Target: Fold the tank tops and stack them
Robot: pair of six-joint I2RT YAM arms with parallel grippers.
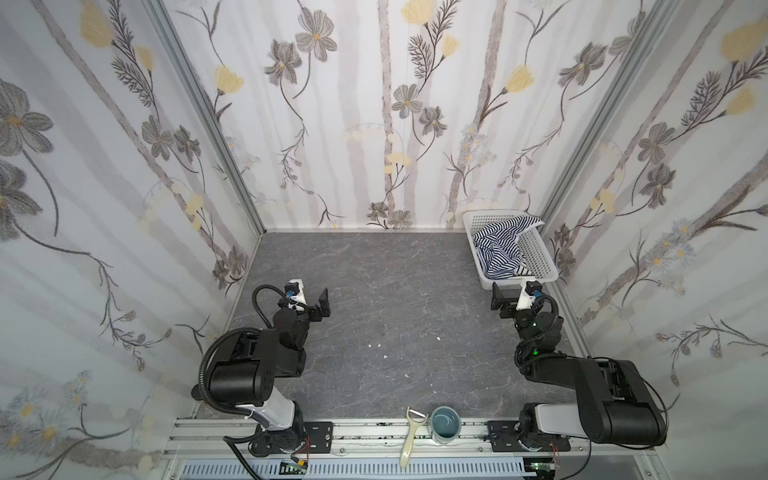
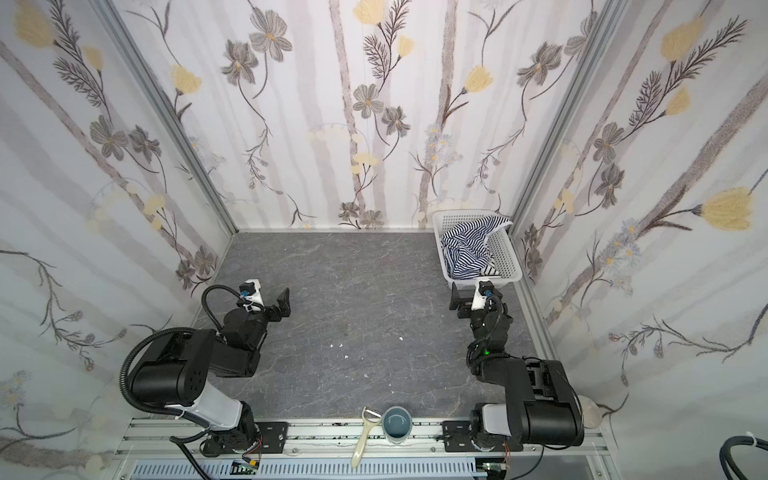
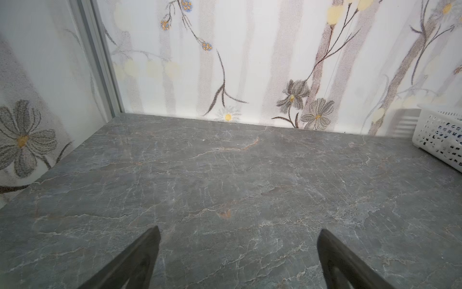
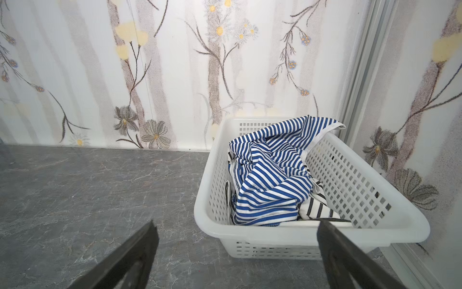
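The tank tops (image 4: 270,180) lie crumpled in the basket (image 4: 250,232). The left hand (image 3: 238,231) and right hand (image 4: 237,225) — both spread wide, empty.

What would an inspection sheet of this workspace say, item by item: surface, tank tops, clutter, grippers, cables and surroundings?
Surface: grey marbled tabletop, mostly bare; a few small white scraps near the middle.
Job's things: blue-and-white striped tank top crumpled over a white tank top with black stripes, both in the white perforated basket at the far right corner; neither is folded.
Clutter: cream peeler and teal cup at the front rail.
Grippers: left gripper and right gripper open, holding nothing.
Cables: black corrugated hose looped on the left arm.
Surroundings: floral wallpaper panels on three sides.
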